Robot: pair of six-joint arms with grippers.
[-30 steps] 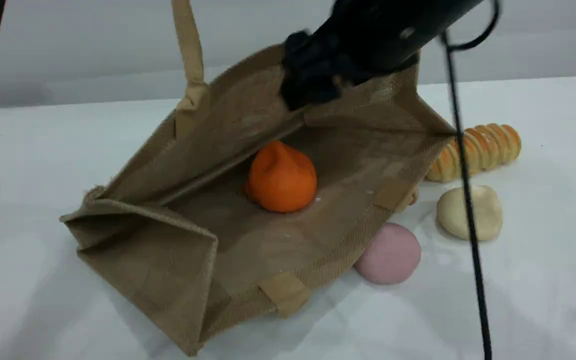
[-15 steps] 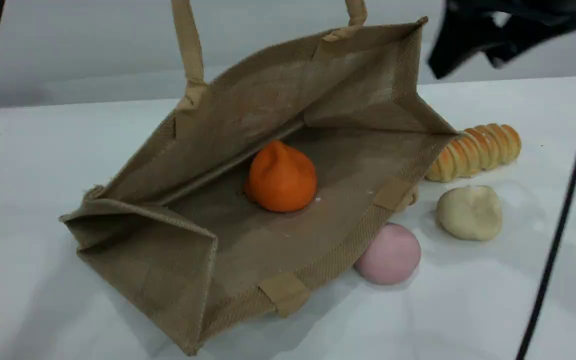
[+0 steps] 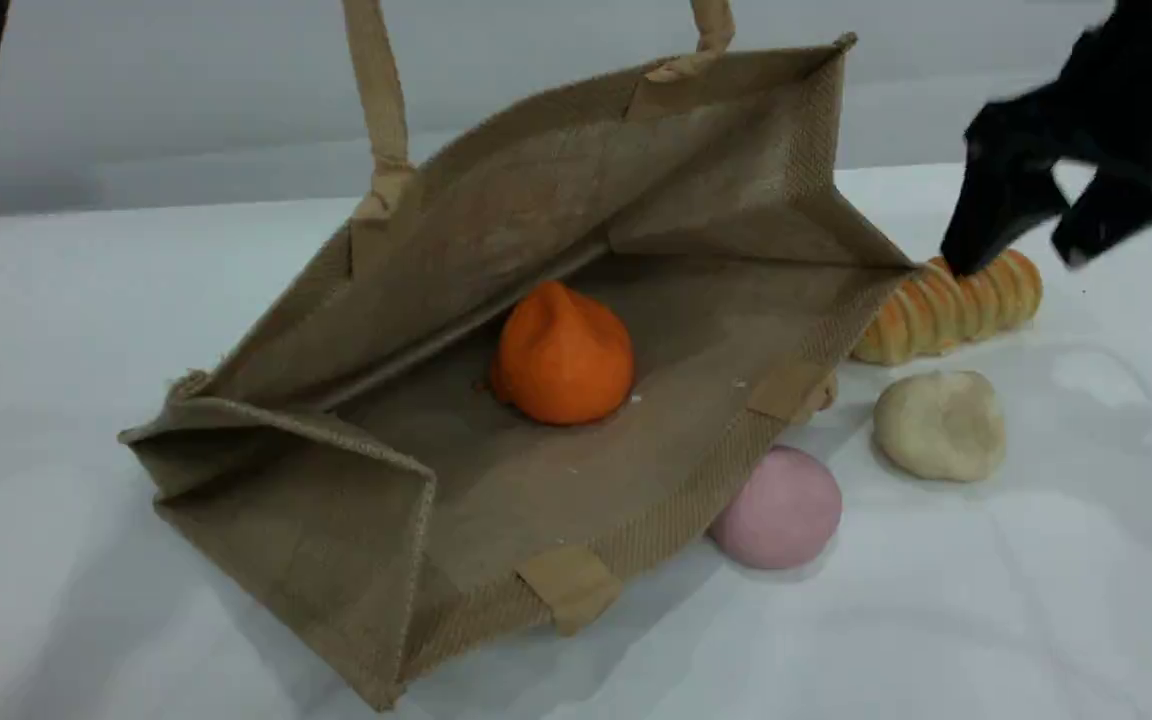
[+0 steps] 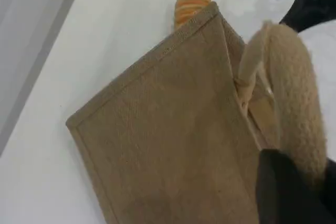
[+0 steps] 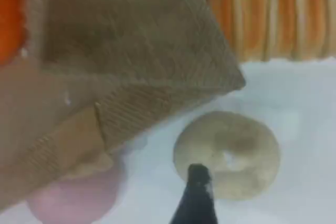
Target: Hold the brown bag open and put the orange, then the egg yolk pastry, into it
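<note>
Now orange [image 3: 563,355] inside bag [image 3: 496,200]; R gripper [image 3: 1014,258] spread above pastry [image 3: 939,425].

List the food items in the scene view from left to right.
orange, lying in the brown bag → pink ball → egg yolk pastry. The ridged bread is left out: it lies behind the pastry across the same stretch.

right claw [image 3: 1014,258] blurred, bag handles [image 3: 381,100] cropped (top)
</note>
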